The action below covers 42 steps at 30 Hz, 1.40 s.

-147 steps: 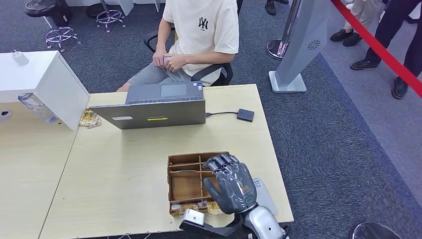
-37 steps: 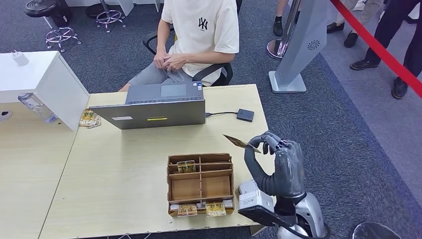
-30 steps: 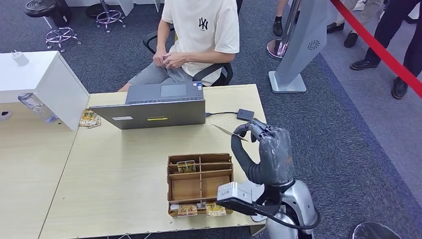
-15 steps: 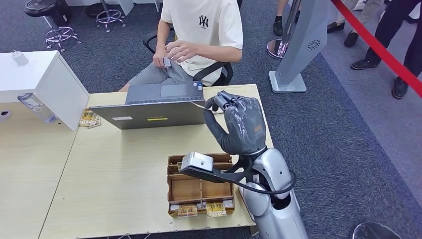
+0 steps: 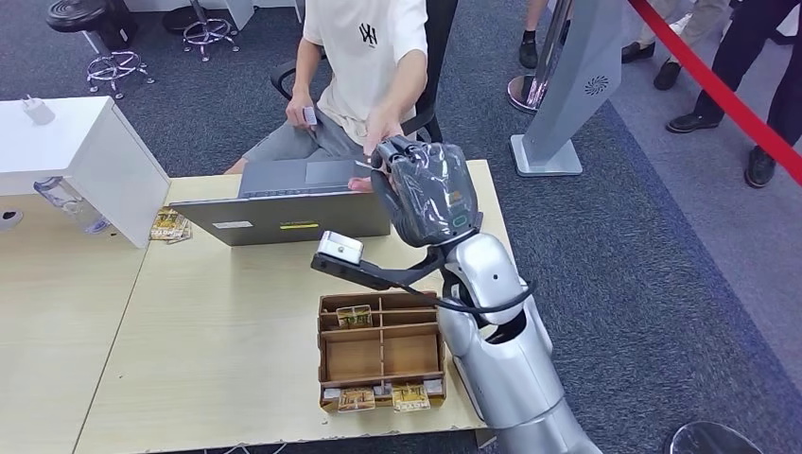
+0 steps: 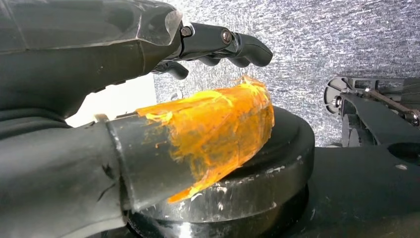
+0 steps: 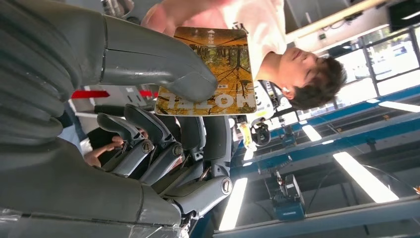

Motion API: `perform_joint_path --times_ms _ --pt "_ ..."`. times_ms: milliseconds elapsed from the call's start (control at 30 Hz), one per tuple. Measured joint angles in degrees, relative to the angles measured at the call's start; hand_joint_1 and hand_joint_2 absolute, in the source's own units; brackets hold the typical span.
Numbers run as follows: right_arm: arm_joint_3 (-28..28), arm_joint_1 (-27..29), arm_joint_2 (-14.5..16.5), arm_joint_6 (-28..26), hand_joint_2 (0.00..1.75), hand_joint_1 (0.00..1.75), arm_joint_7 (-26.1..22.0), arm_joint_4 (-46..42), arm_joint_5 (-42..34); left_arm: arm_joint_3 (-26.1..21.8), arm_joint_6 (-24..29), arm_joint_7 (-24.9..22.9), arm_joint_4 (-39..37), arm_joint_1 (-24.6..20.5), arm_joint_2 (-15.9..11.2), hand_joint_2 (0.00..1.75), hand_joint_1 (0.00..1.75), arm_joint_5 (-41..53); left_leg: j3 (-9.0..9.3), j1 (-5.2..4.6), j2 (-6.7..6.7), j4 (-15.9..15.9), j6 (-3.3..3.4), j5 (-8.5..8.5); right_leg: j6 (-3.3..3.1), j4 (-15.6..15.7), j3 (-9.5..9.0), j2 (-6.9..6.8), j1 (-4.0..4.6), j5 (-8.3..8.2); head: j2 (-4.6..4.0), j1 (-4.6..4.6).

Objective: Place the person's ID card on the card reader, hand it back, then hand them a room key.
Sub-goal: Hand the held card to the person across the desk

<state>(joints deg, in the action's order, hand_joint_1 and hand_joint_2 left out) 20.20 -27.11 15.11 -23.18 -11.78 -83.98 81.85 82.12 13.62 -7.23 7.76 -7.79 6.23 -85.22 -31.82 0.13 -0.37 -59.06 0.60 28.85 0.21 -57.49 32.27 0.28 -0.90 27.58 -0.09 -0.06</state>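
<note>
Room key (image 7: 210, 69) sits pinched in my right hand (image 5: 421, 189), thumb (image 7: 163, 67) pressed on its printed face and the darker fingers (image 7: 148, 134) curled behind it; from the right wrist camera I read an autumn-tree picture and large pale letters on the card. From the head camera I see that hand raised over the far edge of the table (image 5: 236, 322), above the back of the open laptop (image 5: 298, 203), with the silver forearm (image 5: 492, 312) rising from the near right corner. The seated person (image 5: 364, 57) in the pale T-shirt leans forward, and one of their hands (image 5: 381, 132) reaches down to my fingertips; I cannot tell whether it is touching the card yet, since my own hand covers that spot. Their other hand (image 5: 305, 112) rests near their lap holding a small pale card-like item, too small for me to identify. On the near side of the table the brown divided card box (image 5: 380, 348) holds more patterned cards, some in a rear compartment and some along the front row. My left hand (image 6: 148, 74) hangs down beside the body, fingers loosely extended with nothing in them, an orange-taped thumb (image 6: 218, 126) in the foreground over grey carpet.
</note>
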Motion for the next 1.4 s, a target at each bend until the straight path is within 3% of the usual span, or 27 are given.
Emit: perform_joint_path --times_ms 233,300,367,433,800,1267,1400 --pt "0.0 -5.2 1.0 -2.3 1.75 1.7 2.5 8.0 4.7 1.2 -0.4 -0.1 0.0 -0.2 -0.1 0.0 0.0 0.2 -0.01 0.0 -0.02 0.0 0.0 0.0 0.0 0.0 0.0 -0.02 0.0 0.0 0.0 0.0" --pt "0.0 -6.2 1.1 -2.9 1.75 0.83 3.3 10.1 6.0 1.6 -0.4 0.0 0.0 -0.2 -0.2 0.0 0.0 0.0 -0.01 0.0 -0.02 0.0 0.0 0.0 0.0 0.0 0.0 -0.02 0.0 0.0 0.0 0.01" --pt "0.0 -7.0 1.2 -3.5 0.87 0.0 4.6 12.0 6.9 1.9 -0.4 0.0 0.0 -0.2 -0.2 0.0 0.0 -0.2 -0.01 0.0 -0.02 0.0 0.0 0.0 0.0 0.0 0.0 -0.01 0.0 0.0 0.0 0.0" --pt "0.0 -7.7 1.2 -4.3 0.0 0.0 6.1 13.6 7.1 2.1 -0.4 0.0 0.0 -0.2 -0.2 0.0 0.0 -0.4 -0.01 0.0 -0.02 0.0 0.0 0.0 0.01 0.0 0.0 -0.01 0.0 0.0 0.0 -0.01" --pt "-0.6 -8.0 1.2 -5.5 0.0 0.0 7.5 17.2 7.1 3.1 -0.4 0.0 0.0 -0.2 -0.2 0.0 0.0 -0.6 0.0 0.0 -0.01 0.0 0.0 0.01 0.01 0.0 0.02 0.0 0.0 0.01 0.0 -0.01" --pt "-1.9 -6.9 1.1 -6.0 0.0 0.0 6.3 16.2 6.7 3.7 -0.4 0.0 0.0 -0.2 -0.3 0.0 0.0 -0.7 0.0 0.0 0.0 0.0 0.0 0.01 0.01 0.0 0.02 0.0 0.0 0.01 0.0 -0.01" --pt "-2.4 -5.8 1.2 -5.5 0.0 0.0 4.5 14.7 3.3 3.7 -0.4 0.0 0.0 -0.2 -0.3 0.0 0.0 -0.7 0.0 0.0 -0.01 0.0 0.0 0.01 0.01 0.0 0.02 0.0 0.0 0.01 0.0 0.0"
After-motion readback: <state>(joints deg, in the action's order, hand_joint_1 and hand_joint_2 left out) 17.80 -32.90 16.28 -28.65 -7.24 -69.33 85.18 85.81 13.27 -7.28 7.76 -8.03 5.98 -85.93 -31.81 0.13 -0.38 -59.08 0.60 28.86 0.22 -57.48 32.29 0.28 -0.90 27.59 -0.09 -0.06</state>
